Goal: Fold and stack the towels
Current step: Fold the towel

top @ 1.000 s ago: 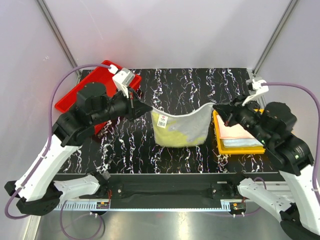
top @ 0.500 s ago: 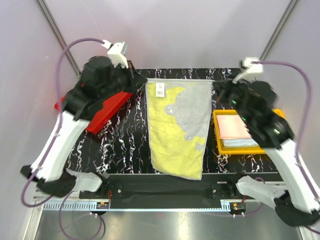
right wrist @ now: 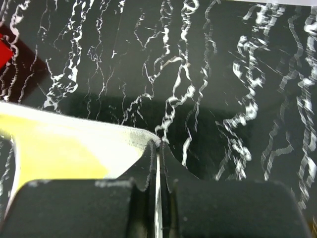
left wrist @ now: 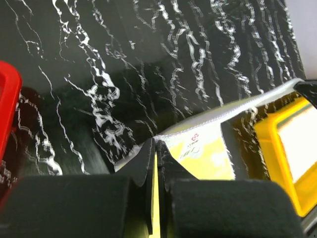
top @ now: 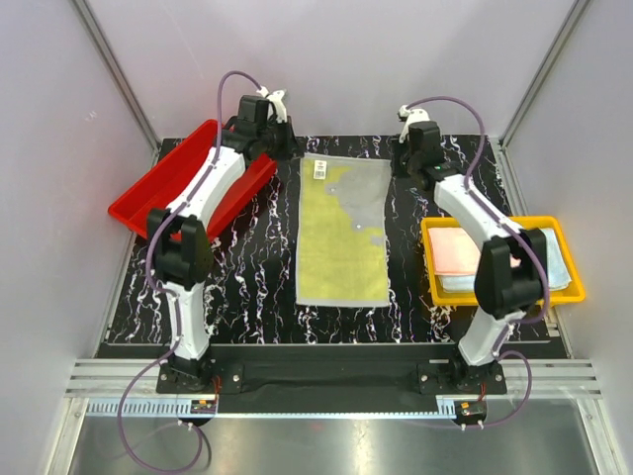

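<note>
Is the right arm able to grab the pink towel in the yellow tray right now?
Probably not yet. The right hand is shut on the yellow towel's far corner. The pink towel lies uncovered in the yellow tray, so after letting go the way looks free.

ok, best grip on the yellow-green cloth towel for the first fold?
The two far corners, one per arm, each from its outer side. The yellow-green cloth towel hangs over the black marbled table from those corners. Left gripper and right gripper are shut there.
</note>
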Tool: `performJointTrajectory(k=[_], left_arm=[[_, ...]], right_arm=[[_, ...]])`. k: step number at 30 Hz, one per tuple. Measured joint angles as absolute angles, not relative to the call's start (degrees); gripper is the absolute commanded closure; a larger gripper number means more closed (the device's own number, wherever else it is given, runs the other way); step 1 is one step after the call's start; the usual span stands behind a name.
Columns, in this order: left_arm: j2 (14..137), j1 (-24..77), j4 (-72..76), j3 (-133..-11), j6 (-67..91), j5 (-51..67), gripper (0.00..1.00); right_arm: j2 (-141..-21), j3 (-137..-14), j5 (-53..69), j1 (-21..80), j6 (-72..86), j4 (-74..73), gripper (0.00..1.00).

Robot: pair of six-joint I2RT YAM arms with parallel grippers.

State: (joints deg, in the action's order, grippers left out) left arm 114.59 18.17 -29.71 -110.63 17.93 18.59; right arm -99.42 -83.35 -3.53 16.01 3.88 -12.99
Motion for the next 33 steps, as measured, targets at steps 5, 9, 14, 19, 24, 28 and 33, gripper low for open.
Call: performJointTrajectory(k=[5, 9, 14, 19, 24, 28, 33], left_arm=[[123.0, 14.7, -27.3, -111.9, 17.7, 23.6, 1.0], [123.9, 14.6, -27.4, -110.2, 15.7, 23.3, 1.0], [122.0, 15.1, -27.3, -105.9, 12.7, 23.4, 1.0], [117.1, 15.7, -27.1, -99.9, 10.5, 23.7, 1.0], [109.8, 17.4, -26.7, -93.0, 9.9, 23.8, 1.0], [104.9, 18.8, -27.0, -88.0, 9.4, 23.3, 1.0], [100.5, 20.4, -27.1, -81.7, 9.2, 22.8, 1.0]], right_arm=[[-106.8, -85.9, -0.8, 15.6, 1.1, -8.3, 1.0], [-108.4, -85.6, 1.2, 15.6, -1.7, -7.2, 1.0], [-108.3, -83.9, 2.2, 15.6, -4.7, -6.9, 1.0], [-104.2, -78.9, 3.8, 15.7, -6.0, -9.4, 1.0], [-95.8, -72.8, 4.9, 15.7, -4.8, -11.7, 1.0], [-91.9, -70.3, 5.7, 15.7, -2.6, -13.4, 1.0], [-89.6, -66.4, 6.7, 15.8, 2.3, -17.1, 1.0]])
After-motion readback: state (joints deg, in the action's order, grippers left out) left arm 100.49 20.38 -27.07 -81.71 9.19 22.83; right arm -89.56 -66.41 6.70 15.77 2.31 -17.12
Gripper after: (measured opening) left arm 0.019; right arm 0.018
